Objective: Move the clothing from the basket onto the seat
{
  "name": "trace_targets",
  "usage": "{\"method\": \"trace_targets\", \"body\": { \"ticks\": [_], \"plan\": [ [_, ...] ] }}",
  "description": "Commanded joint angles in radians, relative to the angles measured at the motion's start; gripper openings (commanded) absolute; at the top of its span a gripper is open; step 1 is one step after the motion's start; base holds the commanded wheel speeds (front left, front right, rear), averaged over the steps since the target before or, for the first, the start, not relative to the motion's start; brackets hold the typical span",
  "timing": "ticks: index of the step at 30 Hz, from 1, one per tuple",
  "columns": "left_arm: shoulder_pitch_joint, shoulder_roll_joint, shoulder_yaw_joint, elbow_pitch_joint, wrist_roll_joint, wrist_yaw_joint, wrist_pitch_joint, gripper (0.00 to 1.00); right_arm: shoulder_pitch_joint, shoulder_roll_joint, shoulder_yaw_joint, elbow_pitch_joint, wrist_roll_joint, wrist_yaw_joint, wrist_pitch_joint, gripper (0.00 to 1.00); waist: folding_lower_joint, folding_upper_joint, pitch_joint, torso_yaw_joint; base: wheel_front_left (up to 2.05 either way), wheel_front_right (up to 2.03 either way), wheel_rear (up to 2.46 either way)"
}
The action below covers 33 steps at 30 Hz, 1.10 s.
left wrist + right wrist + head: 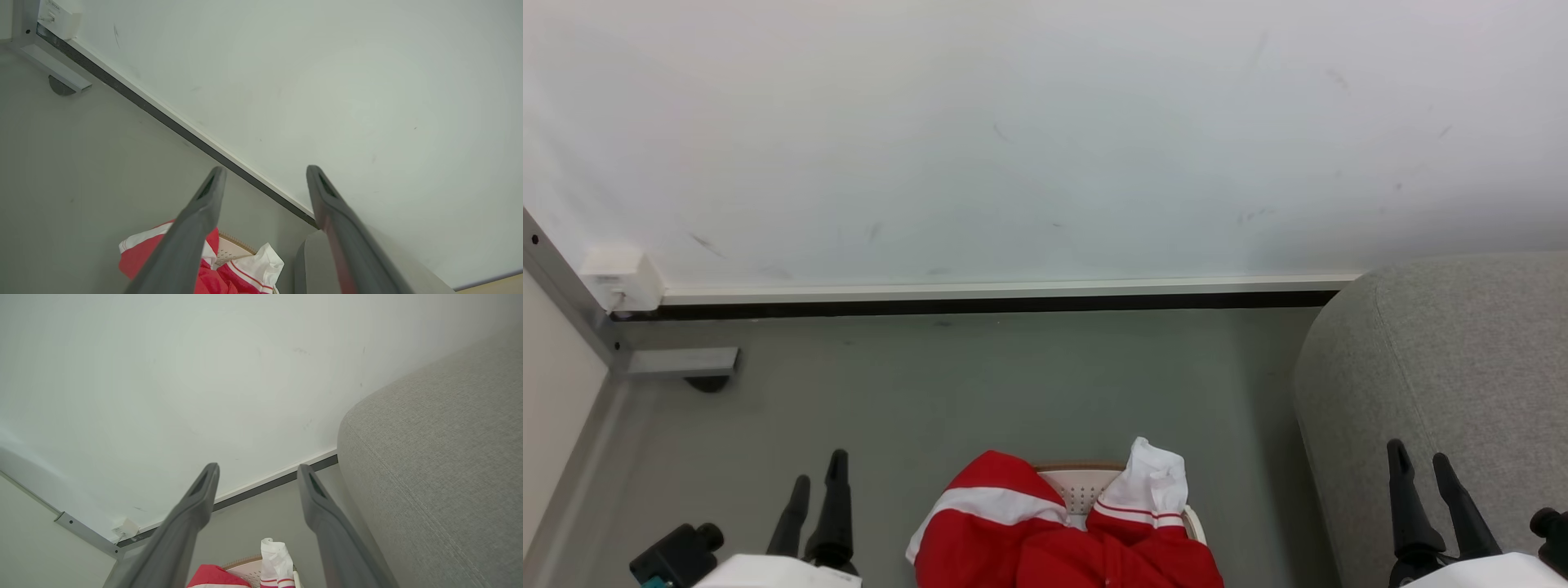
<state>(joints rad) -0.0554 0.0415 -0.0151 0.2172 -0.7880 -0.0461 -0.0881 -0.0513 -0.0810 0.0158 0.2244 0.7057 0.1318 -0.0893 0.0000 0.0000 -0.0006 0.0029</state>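
Red clothing (1045, 543) with white bands and trim is heaped in the cream basket (1085, 488) on the floor at the bottom centre of the head view, spilling over its rim. The grey seat (1462, 384) stands to the right of the basket. My left gripper (818, 478) hangs open to the left of the basket, nothing between its fingers. My right gripper (1421, 465) is open over the seat's near edge, also empty. The left wrist view has the clothing (220, 277), basket (229, 249) and my left gripper (263, 175). From the right wrist, the seat (441, 469), clothing (216, 579) and right gripper (257, 473) are visible.
A white wall (1045, 139) with a pale and dark baseboard runs across the back. A grey metal frame post with a foot (678, 363) and a small white wall box (621, 278) stand at the left. Grey floor (1013, 384) lies between basket and wall.
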Motion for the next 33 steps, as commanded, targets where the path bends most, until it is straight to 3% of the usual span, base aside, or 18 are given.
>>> {"method": "trace_targets", "body": {
  "ticks": [1, 18, 33],
  "plan": [
    [-0.003, 0.008, -0.001, -0.016, 0.048, 0.002, -0.012, 1.00, -0.017, -0.009, 0.002, -0.007, -0.044, -0.001, -0.011, 1.00, 0.0000, 0.0000, 0.000, -0.001, 0.00, 0.00, 0.00],
    [0.016, 0.013, -0.023, -0.033, 0.281, 0.007, -0.060, 1.00, -0.007, -0.005, 0.017, 0.005, -0.248, -0.001, -0.058, 1.00, 0.0000, 0.0000, -0.004, -0.002, 0.00, 0.00, 0.00],
    [0.034, 0.025, -0.034, -0.059, 0.444, 0.017, -0.098, 1.00, -0.001, 0.001, 0.021, 0.011, -0.358, -0.001, -0.097, 1.00, 0.0000, 0.0000, -0.005, -0.003, 0.00, 0.00, 0.00]
  ]
}}
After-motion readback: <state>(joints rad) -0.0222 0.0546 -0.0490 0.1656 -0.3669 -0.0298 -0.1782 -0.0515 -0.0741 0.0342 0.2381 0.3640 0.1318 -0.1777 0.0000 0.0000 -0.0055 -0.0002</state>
